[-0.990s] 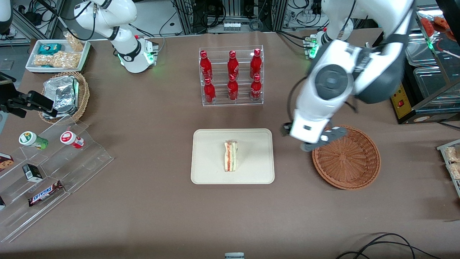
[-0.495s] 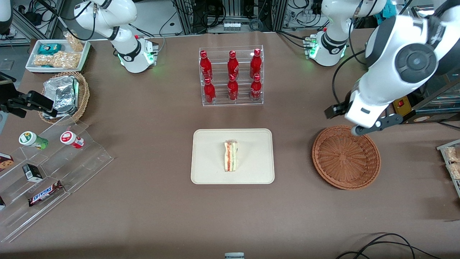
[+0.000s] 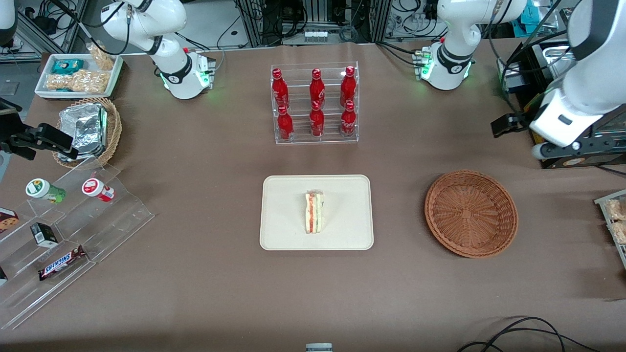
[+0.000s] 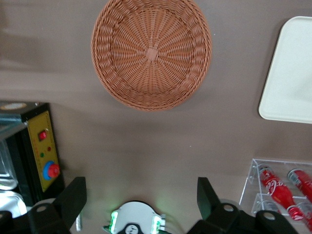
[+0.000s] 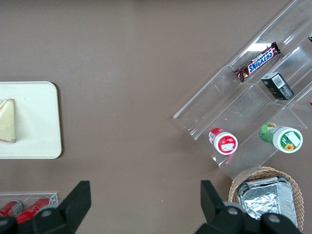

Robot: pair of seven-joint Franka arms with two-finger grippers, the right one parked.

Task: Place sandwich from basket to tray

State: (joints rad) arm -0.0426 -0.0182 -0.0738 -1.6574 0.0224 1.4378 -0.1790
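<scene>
Since the sandwich (image 3: 314, 212) already lies on the tray (image 3: 283, 230), near its middle, the placing looks done, and any coming move is probably just a retreat. Its long axis runs toward and away from the front camera, with the striped orange-red and green cut face turned upward; which end is the wedge's tip I cannot tell. From the gripper (image 4: 141, 197) the sandwich lies well off toward the table's middle, with the basket (image 3: 471, 213) between them. That basket holds nothing. The gripper hangs high near the working arm's end of the table, farther from the front camera than the basket, its two dark fingers (image 4: 73, 197) spread wide apart and gripping nothing. A clear rack of red bottles (image 3: 315, 102) stands farther from the front camera than the tray
</scene>
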